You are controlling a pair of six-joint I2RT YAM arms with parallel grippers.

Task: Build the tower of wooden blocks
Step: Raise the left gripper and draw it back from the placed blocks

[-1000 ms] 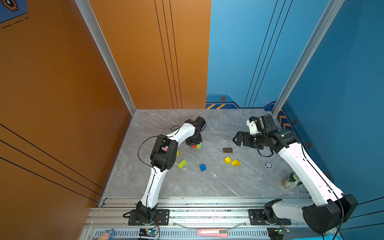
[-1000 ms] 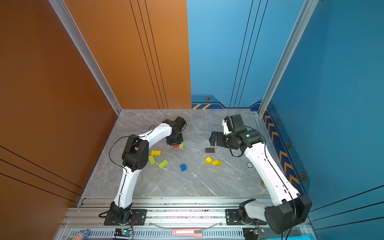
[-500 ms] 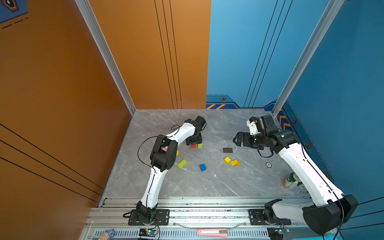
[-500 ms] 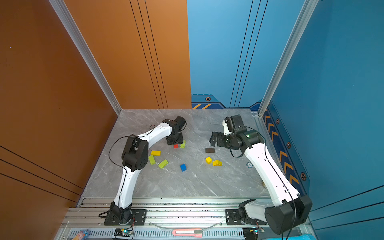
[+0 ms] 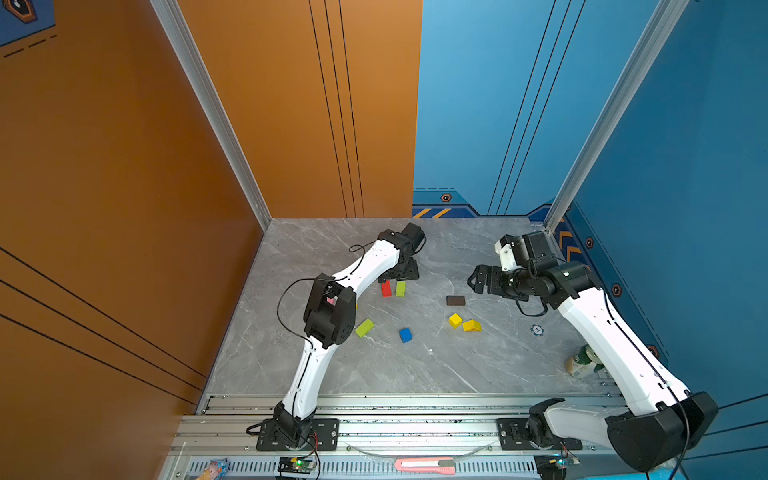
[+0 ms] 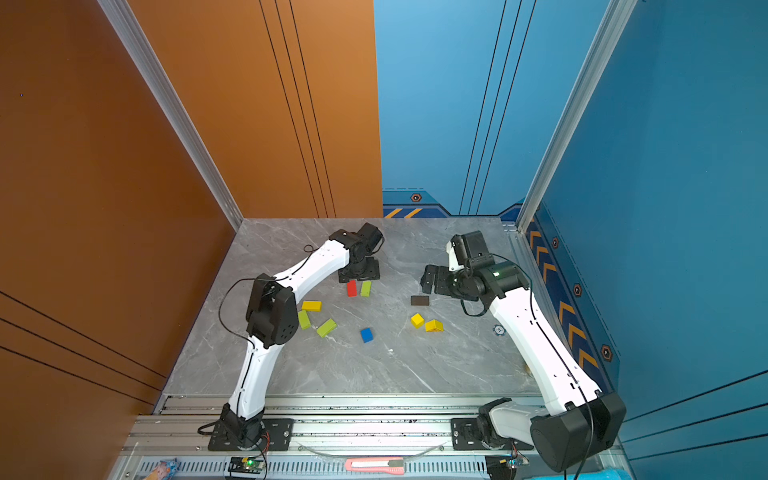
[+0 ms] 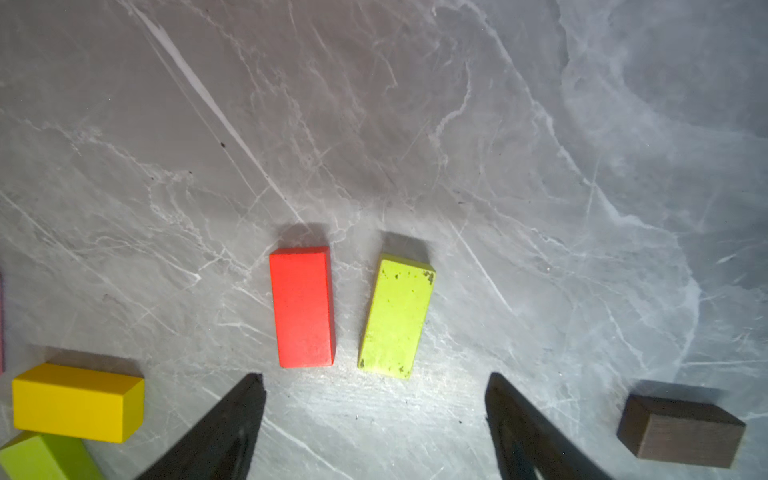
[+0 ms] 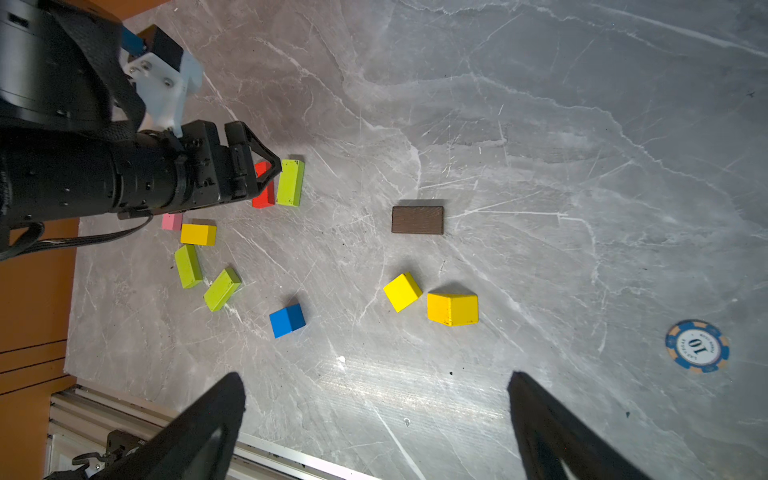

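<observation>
well, in both top views my left gripper hung low over the far middle of the table, just behind the red bar and the lime bar, which lay flat side by side. my right gripper hovered well apart from it, near the brown bar. the yellow cube, yellow prism and blue cube lay loose toward the front. in a top view a yellow bar and two other lime bars sat beside my left arm. nothing was stacked on anything.

through the left wrist view my fingers stood wide apart with nothing between them. the red bar and the lime bar lay just past the tips, close together with a thin strip of table between them, the lime one slightly skewed.

through the right wrist view my right jaws were spread just as wide and empty, high above the blocks. a pink bar peeked out from under my left arm, and a poker chip lay off by itself.

i judged these blocks light, rigid painted wood, smooth enough to slip in a loose pinch but not fragile. i would take a bar across its narrow width at mid-length, pads flat on the long sides, so it would hang level and set down square.
</observation>
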